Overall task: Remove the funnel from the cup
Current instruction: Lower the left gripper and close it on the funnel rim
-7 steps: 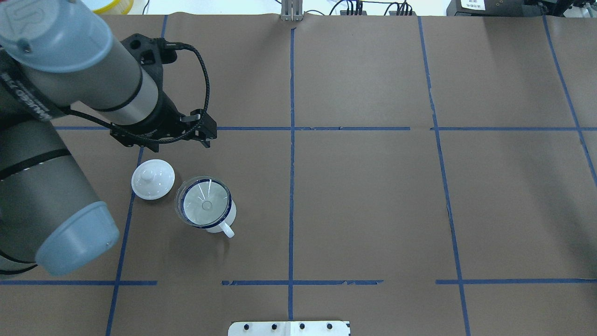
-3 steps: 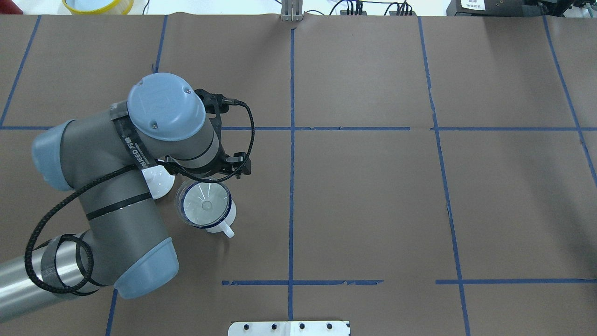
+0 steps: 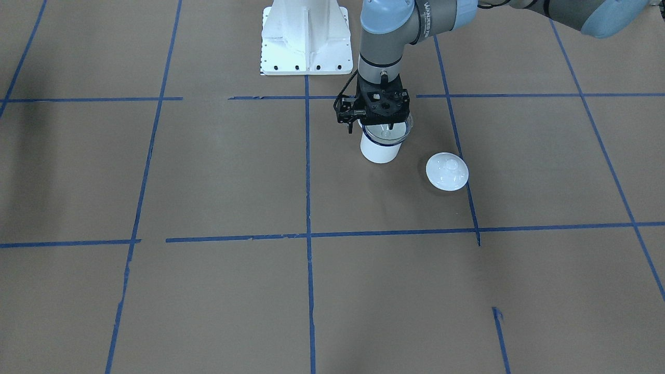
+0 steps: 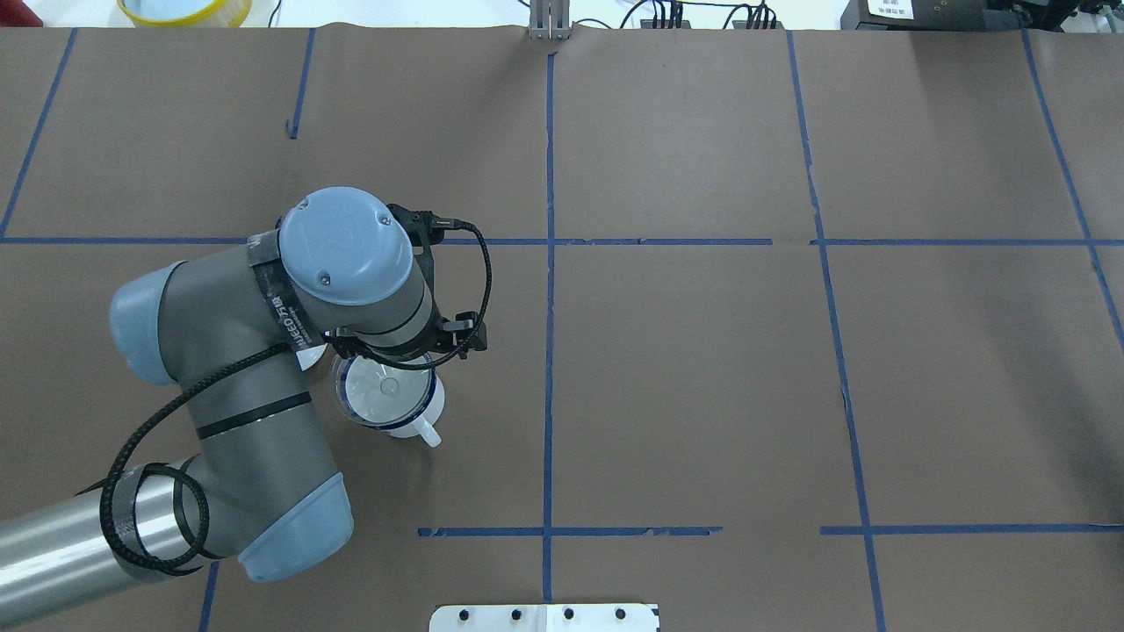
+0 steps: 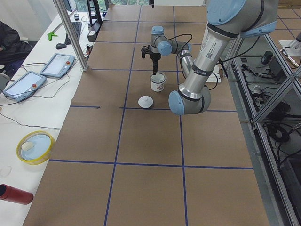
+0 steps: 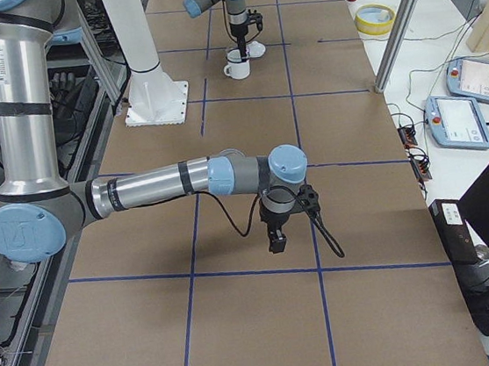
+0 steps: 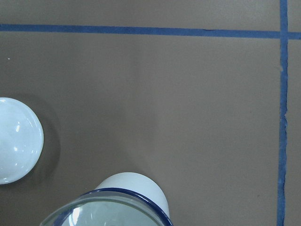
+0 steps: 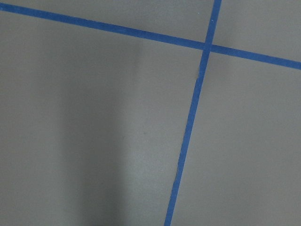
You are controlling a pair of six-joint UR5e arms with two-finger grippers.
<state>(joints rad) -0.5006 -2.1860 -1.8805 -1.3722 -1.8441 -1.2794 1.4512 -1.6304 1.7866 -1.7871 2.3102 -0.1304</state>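
Two blue tape lines (image 8: 206, 46) cross on brown paper (image 8: 70, 141).

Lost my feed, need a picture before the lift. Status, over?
Left gripper over funnel, open or shut unclear. Right gripper far off, state unclear. Funnel seated in cup. Lid beside cup, not touching.

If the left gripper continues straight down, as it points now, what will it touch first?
Probably the funnel, seated in the cup just below the left gripper, though depth is unclear.
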